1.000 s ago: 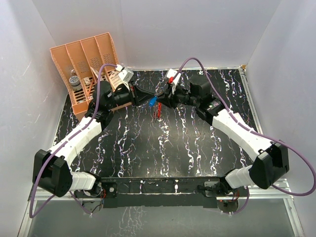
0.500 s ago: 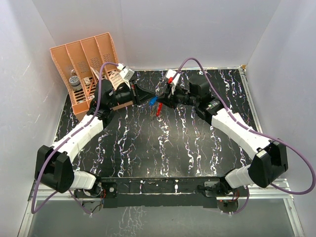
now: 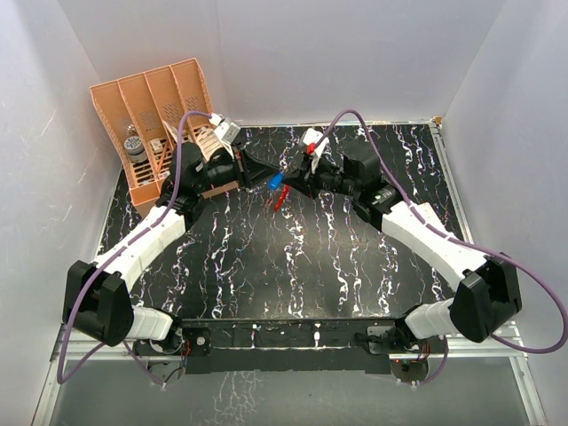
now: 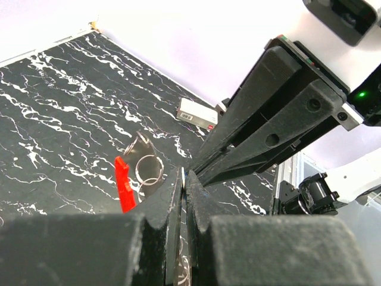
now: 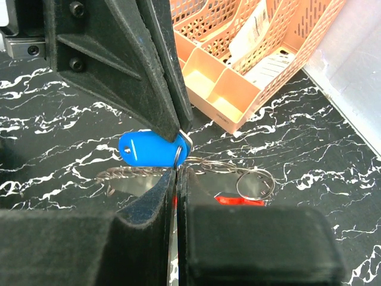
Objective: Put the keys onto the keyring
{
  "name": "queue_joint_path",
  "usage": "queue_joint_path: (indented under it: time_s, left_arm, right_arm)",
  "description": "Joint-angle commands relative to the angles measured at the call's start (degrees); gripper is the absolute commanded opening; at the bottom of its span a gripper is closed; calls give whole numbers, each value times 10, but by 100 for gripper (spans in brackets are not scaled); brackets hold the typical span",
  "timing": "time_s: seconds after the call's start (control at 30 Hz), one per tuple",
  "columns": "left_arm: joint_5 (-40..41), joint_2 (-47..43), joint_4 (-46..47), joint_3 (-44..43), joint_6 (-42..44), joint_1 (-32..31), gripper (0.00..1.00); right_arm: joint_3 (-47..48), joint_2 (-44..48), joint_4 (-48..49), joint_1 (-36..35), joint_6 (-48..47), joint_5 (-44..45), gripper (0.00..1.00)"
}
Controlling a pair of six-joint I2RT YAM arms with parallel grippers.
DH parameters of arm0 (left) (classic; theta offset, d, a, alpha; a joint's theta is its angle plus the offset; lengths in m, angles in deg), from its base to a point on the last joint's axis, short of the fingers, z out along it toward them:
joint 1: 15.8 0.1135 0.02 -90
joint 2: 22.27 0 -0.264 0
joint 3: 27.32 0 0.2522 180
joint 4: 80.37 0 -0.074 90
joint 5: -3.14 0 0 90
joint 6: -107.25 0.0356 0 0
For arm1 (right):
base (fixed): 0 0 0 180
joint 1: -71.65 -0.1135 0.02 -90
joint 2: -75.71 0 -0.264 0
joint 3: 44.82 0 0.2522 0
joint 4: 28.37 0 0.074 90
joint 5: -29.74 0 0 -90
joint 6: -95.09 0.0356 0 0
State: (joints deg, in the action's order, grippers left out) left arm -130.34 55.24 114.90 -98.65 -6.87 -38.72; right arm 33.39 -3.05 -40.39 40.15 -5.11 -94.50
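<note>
High above the black white-veined marbled table, the left gripper and right gripper meet tip to tip, just right of the orange mesh desk organiser. Both are clenched. The tiny blue-headed key sits between the 2 tips; the left gripper carries it. The thin red oval keyring and its flat whitish-grey tag are just beside the key, on its side away from the organiser.
</note>
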Motion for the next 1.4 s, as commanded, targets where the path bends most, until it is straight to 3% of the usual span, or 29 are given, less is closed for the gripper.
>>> queue_joint_path:
  time_s: [0.0,0.2,0.57,1.1,1.37]
  left_arm:
    - [16,-14,37,-3,-35,22,0]
    - [17,-13,100,33,-103,59,0]
    - [-10,24,151,47,-142,59,0]
    - [-3,77,366,83,-311,59,0]
    - [6,118,488,84,-416,58,0]
  right_arm:
    - [-13,45,75,-1,19,25,0]
    - [-11,56,70,-1,19,42,0]
    - [-8,60,100,-1,36,42,0]
    - [-71,32,323,-1,155,64,0]
    - [-74,6,355,-1,171,61,0]
